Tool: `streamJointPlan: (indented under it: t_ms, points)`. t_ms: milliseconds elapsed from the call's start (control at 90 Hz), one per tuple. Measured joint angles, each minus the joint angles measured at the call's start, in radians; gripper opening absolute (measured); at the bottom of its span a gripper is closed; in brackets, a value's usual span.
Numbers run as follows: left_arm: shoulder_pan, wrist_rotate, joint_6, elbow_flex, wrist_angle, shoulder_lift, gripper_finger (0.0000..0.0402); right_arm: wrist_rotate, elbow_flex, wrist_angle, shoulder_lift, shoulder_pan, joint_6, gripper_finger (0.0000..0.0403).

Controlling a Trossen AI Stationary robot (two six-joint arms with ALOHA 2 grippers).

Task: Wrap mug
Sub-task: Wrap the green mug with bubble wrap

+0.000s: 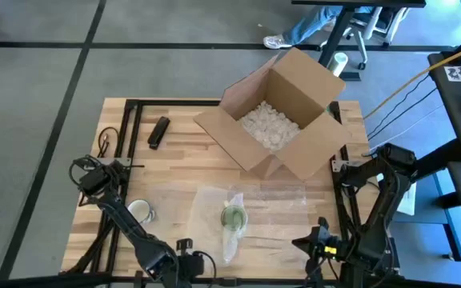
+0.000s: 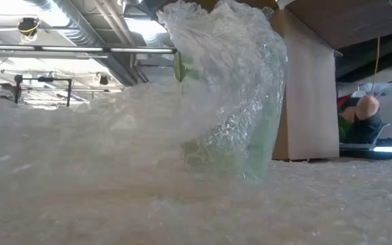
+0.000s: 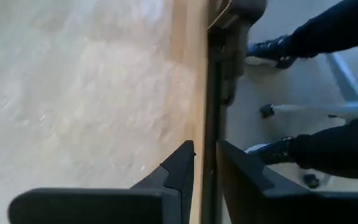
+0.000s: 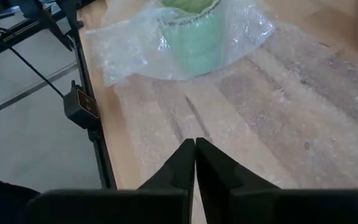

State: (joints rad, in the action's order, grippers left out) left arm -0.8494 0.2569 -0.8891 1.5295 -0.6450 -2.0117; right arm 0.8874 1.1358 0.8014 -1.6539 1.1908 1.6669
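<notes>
The right gripper [image 4: 195,163] had its fingers pressed together on nothing, hovering low over the near table edge at about five o'clock on the table in the high view [image 1: 320,240]. The left gripper [image 3: 205,168] stood with a narrow gap between its fingers, also empty, at the near edge around seven o'clock [image 1: 184,250]. The green mug [image 1: 234,217] stood upright between them, near six o'clock, loosely draped in a bubble wrap sheet [image 1: 266,210] that spread flat toward three o'clock. From the right gripper the mug lay toward ten o'clock, straight ahead in that wrist's view [image 4: 190,34], its long axis vertical; from the left it lay toward one o'clock. Both looked about equally near, though the right faced the mug and the loose sheet directly. Beyond, at twelve o'clock, the open cardboard box [image 1: 290,120] held packing peanuts [image 1: 269,125].
</notes>
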Motion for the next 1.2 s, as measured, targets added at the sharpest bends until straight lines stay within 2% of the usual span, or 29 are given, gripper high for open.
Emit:
streamJointPlan:
  t_ms: [244, 456, 644, 911, 1200]
  points:
    - [0.0, 0.003, -0.001, 0.0, -0.043, 0.0, 0.005, 0.0, 0.0, -0.016, 0.0, 0.0, -0.001, 0.0]
    - [-0.001, 0.02, -0.046, 0.0, -0.163, -0.049, 0.0048, -0.001, 0.0, -0.029, 0.0, 0.0, -0.005, 0.0]
    - [0.001, 0.026, -0.07, 0.0, -0.188, -0.078, 0.0008, -0.002, 0.0, -0.049, 0.0, 0.001, -0.026, 0.0]
    - [0.013, 0.174, 0.028, 0.085, -0.187, -0.074, 0.0, 0.001, 0.0, -0.048, 0.0, 0.0, -0.027, 0.0]
    - [0.045, 0.242, 0.112, 0.156, -0.23, -0.074, 0.0, 0.011, 0.0, -0.117, 0.0, -0.001, -0.076, 0.0]
